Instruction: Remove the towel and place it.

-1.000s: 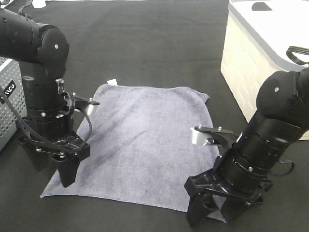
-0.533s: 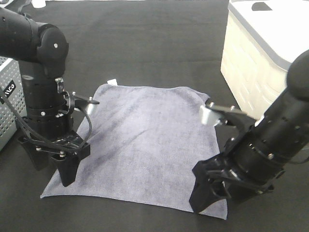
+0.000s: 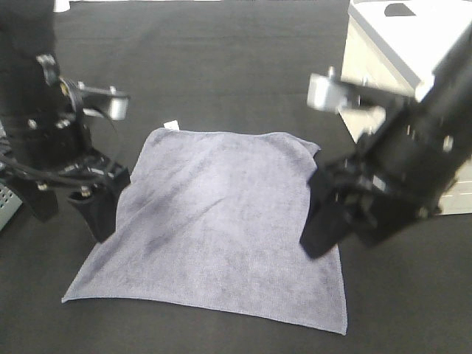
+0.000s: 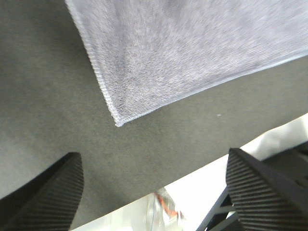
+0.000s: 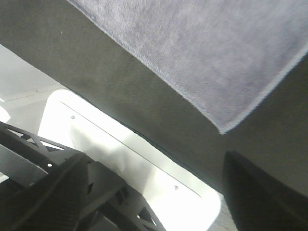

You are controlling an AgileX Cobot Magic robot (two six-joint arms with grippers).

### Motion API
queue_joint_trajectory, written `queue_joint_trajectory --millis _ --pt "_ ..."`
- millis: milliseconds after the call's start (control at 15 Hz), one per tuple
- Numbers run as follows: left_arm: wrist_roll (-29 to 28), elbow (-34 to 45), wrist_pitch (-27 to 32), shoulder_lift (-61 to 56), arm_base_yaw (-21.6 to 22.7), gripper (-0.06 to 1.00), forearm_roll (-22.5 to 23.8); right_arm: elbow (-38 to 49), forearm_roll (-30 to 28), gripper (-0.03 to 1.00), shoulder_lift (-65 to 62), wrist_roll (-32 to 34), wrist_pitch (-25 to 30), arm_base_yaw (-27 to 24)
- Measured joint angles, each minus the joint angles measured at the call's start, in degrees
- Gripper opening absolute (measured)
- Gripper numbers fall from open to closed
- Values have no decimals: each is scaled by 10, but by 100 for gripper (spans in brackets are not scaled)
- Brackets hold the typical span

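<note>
Towel: we've got it spread flat on the black table covering, roughly in the middle between the two arms, nothing gripping it.
High view, left gripper: sits just beside the towel's left edge, jaws spread, nothing between them as far as we can tell. Blurry, so don't quote us on details.
High view, right gripper: raised over the towel's right edge, also blurred. We'd guess both arms sit at opposite edges because that's where you'd work a cloth this wide with two hands.
High view, towel looks: grey-lavender terry, roughly square, small white tag at the far left corner, mostly smooth with a slight fold at the far right corner.
High view, surroundings: white bin off to the right, well apart from the towel.
Left wrist view: fingers wide apart and empty, with a hemmed towel corner lying flat on the covering, clear of them.
Right wrist view: fingers also well apart, holding nothing; another stitched corner lies flat, not touched.
Our read: towel looks placed, grippers clear.
</note>
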Motion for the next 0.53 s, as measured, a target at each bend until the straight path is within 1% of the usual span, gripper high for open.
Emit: queue_joint_trajectory --millis 67,133,200,333,467,533 --pt "-10 -8 2 -29 0 76 0 -61 -27 74 0 20 52 0" --pt "-18 -19 2 -49 0 76 0 -108 -44 74 0 33 83 0" --pt "-26 -35 2 -66 0 76 1 -151 -64 74 0 53 100 0" --pt "-43 -74 4 -92 0 76 8 -230 -121 74 0 99 108 0" --pt "-64 -115 4 -112 2 76 37 -282 -179 74 0 139 109 0" --pt "-72 -128 4 -120 11 76 45 -297 -186 74 -1 151 110 -8"
